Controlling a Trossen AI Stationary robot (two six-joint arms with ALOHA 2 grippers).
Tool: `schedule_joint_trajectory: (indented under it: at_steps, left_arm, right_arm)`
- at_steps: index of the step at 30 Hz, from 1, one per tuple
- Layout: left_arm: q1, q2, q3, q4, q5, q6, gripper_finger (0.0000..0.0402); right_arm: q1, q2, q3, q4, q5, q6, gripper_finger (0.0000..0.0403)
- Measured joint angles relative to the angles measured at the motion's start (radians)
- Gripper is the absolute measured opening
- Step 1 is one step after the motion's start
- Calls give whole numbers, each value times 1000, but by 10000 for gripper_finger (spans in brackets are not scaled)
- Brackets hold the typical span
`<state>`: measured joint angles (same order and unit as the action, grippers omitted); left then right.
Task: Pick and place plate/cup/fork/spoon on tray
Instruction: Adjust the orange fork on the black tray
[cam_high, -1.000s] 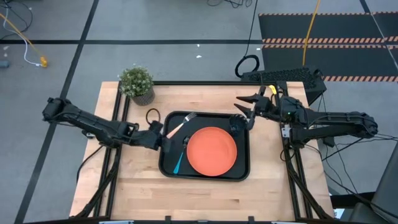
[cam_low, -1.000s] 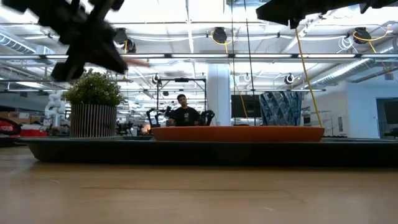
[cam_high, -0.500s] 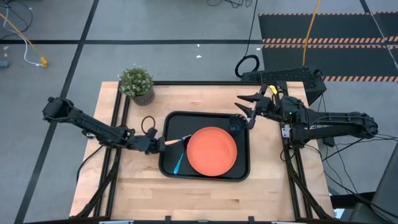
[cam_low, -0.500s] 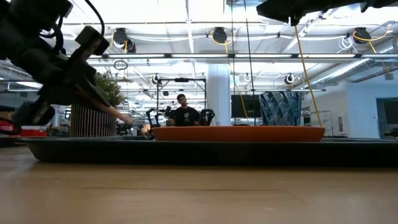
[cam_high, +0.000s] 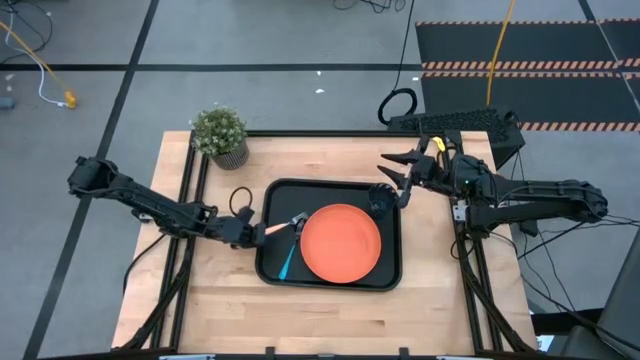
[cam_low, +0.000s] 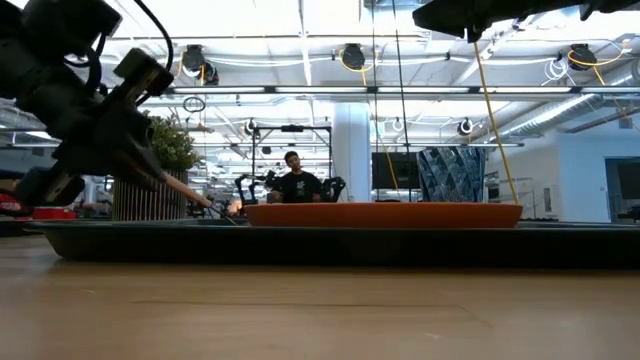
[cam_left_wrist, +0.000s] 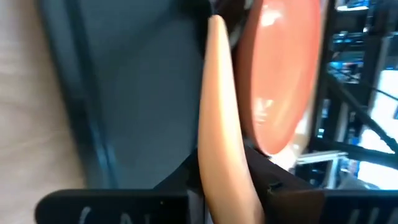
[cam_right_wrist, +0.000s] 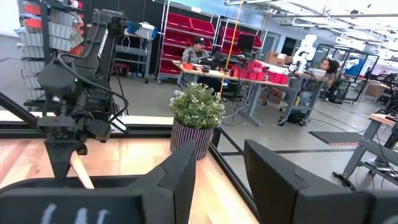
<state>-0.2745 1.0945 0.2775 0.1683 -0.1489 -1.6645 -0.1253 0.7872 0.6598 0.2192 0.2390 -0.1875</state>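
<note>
The black tray (cam_high: 330, 286) lies mid-table. On it sit the orange plate (cam_high: 340, 243), the dark cup (cam_high: 380, 201) in its far right corner, and the blue-handled spoon (cam_high: 288, 262) left of the plate. My left gripper (cam_high: 255, 232) is low over the tray's left rim, shut on the orange-handled fork (cam_high: 283, 225). The fork's tines (cam_high: 299, 218) are down beside the plate's left edge. My right gripper (cam_high: 384, 170) hangs open, raised above the tray's far right corner, with nothing between its fingers. My left gripper pinches the fork's orange handle (cam_left_wrist: 221, 168) near its free end, between its two fingers (cam_left_wrist: 177, 183). The fingers come from the table's left, slanting downward, and lie roughly along the fork. The fork slopes down from the gripper into the tray; whether the tines touch the tray floor I cannot tell.
A potted plant (cam_high: 220, 135) stands at the table's far left corner. A black keyboard (cam_high: 455, 122) lies beyond the far right edge. Bare wood runs along the near side (cam_high: 330, 320) and the left side of the tray.
My left gripper has come down and a little toward the table's near left, rolling its wrist. The fork, held high over the tray's far left part a second ago, has sunk with it. Its tine end now lies low beside the plate. In the last half second little has moved.
</note>
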Motion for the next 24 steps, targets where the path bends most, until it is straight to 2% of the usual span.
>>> schedule_joint_trajectory:
  at_steps: [6, 12, 17, 24]
  left_arm:
    - [1, 0, 0, -123, -15, 25, 53]
    - [2, -19, 0, -107, -21, 73, 53]
    - [2, -96, 0, -106, 67, 116, 53]
    - [-11, -168, 0, -111, 191, 100, 53]
  right_arm:
    - [0, 0, 0, -1, 0, 8, 130]
    - [0, 0, 0, -2, 0, 11, 130]
    - [0, 0, 0, -19, 0, 14, 130]
    - [0, 0, 0, -38, -1, 44, 130]
